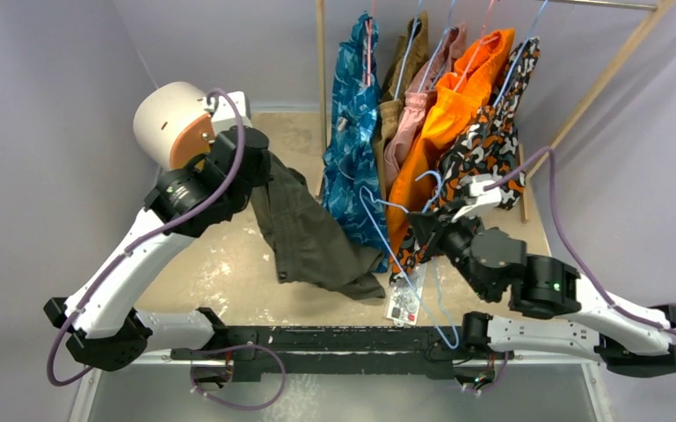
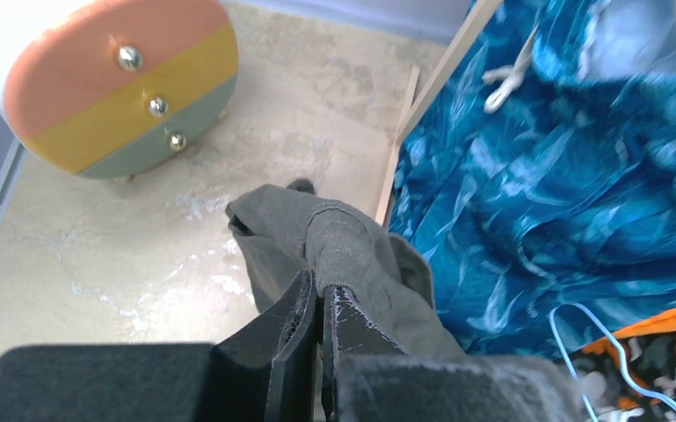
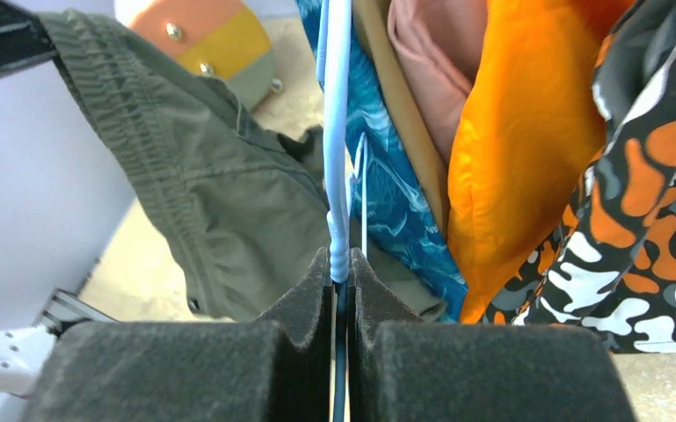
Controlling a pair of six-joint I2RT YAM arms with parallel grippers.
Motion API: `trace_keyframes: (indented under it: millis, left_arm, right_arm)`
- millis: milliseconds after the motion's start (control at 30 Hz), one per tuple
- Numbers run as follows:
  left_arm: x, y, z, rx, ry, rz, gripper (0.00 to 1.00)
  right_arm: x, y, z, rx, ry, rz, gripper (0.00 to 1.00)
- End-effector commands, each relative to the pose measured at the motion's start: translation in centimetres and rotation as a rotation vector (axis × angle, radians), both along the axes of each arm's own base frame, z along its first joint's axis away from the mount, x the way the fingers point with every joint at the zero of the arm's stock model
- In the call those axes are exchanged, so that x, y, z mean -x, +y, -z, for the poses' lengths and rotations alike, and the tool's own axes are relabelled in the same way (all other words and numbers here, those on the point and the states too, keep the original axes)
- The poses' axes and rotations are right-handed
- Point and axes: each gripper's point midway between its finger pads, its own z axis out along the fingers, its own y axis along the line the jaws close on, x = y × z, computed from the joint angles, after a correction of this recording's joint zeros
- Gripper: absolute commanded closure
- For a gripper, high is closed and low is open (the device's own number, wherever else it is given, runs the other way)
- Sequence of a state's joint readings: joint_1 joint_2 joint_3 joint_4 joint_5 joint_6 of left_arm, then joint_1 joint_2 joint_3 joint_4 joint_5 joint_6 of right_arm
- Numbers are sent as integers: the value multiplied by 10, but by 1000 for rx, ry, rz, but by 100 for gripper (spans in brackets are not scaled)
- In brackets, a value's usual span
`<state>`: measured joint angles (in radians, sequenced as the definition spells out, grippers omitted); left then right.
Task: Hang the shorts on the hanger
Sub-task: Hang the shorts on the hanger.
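The dark olive-green shorts (image 1: 303,233) hang in the air over the table, pinched at the waistband by my left gripper (image 1: 259,171). In the left wrist view that gripper (image 2: 321,290) is shut on a bunched fold of the shorts (image 2: 343,242). The light-blue wire hanger (image 1: 402,264) slants just right of the shorts, and its lower end reaches the front rail. My right gripper (image 1: 426,224) holds it near the hook. In the right wrist view the gripper (image 3: 341,259) is shut on the hanger's twisted wire (image 3: 338,132), with the shorts (image 3: 220,193) to the left.
A wooden rack (image 1: 321,79) at the back carries blue patterned shorts (image 1: 352,132), tan, pink and orange (image 1: 453,114) garments and a camouflage one (image 1: 492,132). A white and peach cylinder (image 1: 171,123) stands at the back left. A white card (image 1: 402,303) lies near the black front rail (image 1: 316,338).
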<state>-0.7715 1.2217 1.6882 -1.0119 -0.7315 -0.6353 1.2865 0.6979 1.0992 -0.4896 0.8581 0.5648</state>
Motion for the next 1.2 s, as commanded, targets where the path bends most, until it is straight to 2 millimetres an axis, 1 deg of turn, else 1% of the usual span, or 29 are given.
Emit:
trace_keyframes:
  millis: [0,33,100,267,333,400,500,600,633,667,733,867,967,1033,1133,1167]
  left_arm:
    - [-7,-16,32,-5,60,31,100]
    - [-8,-17,38,-12,74,32,100]
    - [-9,-19,46,-23,94,34,100]
    - [-12,-20,44,-25,85,23,100]
    - [-13,-19,40,-19,74,17,100]
    - [-14,-19,36,-15,64,8,100]
    - [-16,-16,29,-10,44,-8,100]
    - [-17,-14,24,-15,34,-16,100]
    - [-17,-13,22,-17,32,-18,100]
    - [-17,-13,23,-19,33,-19,100]
    - [-17,-13,22,-20,32,-20,100]
    - [-18,-14,22,-17,30,-19,100]
    - [-18,-14,23,-17,30,-21,100]
    - [-19,-14,24,-17,31,-20,100]
    - [-19,-14,24,-12,30,-21,100]
    - [-19,-15,24,-12,29,-20,100]
  right_arm:
    - [2,17,13,49,-3,-65,100]
    - [2,21,9,55,-27,-84,100]
    - [10,36,2,54,-73,-190,100]
    - [41,77,-18,15,-186,-483,100]
    - [51,95,-18,24,-198,-575,100]
    - [59,114,-12,50,-192,-654,100]
    - [67,142,5,76,-173,-748,100]
    - [70,165,26,93,-152,-803,100]
    - [70,171,30,96,-149,-815,100]
    - [70,176,46,122,-129,-826,100]
    - [69,184,64,154,-109,-833,100]
    - [75,200,88,185,-109,-836,100]
    - [75,211,107,228,-116,-800,100]
    - [79,220,116,246,-125,-785,100]
    - [77,231,131,274,-143,-725,100]
    - [71,234,138,296,-147,-668,100]
